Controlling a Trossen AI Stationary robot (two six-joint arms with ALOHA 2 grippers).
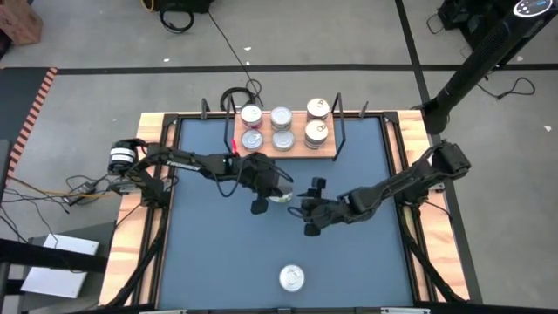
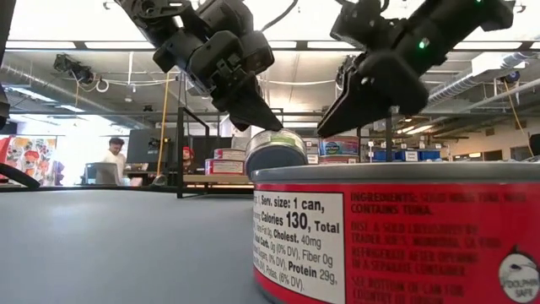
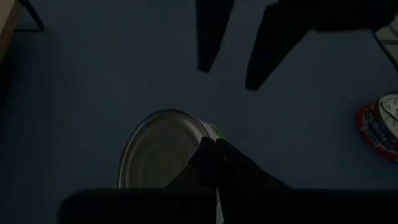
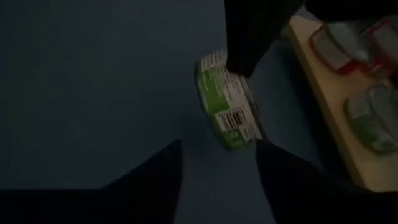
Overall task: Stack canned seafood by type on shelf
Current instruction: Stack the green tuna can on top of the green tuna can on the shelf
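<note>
Green-labelled can (image 1: 281,197) lifted just short of the shelf (image 1: 288,142), pinched in the left gripper (image 1: 277,194) fingers; right gripper (image 1: 307,208) fingers parted beside it; lone red can (image 1: 291,278) well behind on the surface (image 1: 209,253)

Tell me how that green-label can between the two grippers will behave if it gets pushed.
The green-label can looks rigid metal, so it probably won't dent. Squat and wide, it should slide across the blue table rather than tip. Its smooth lid may be slippery.

The tins (image 1: 291,278) have shiny metal lids and glossy paper labels, the shelf (image 1: 288,150) is pale bare wood with thin black wire ends, and the table (image 1: 209,253) around it looks matt, smooth blue.
</note>
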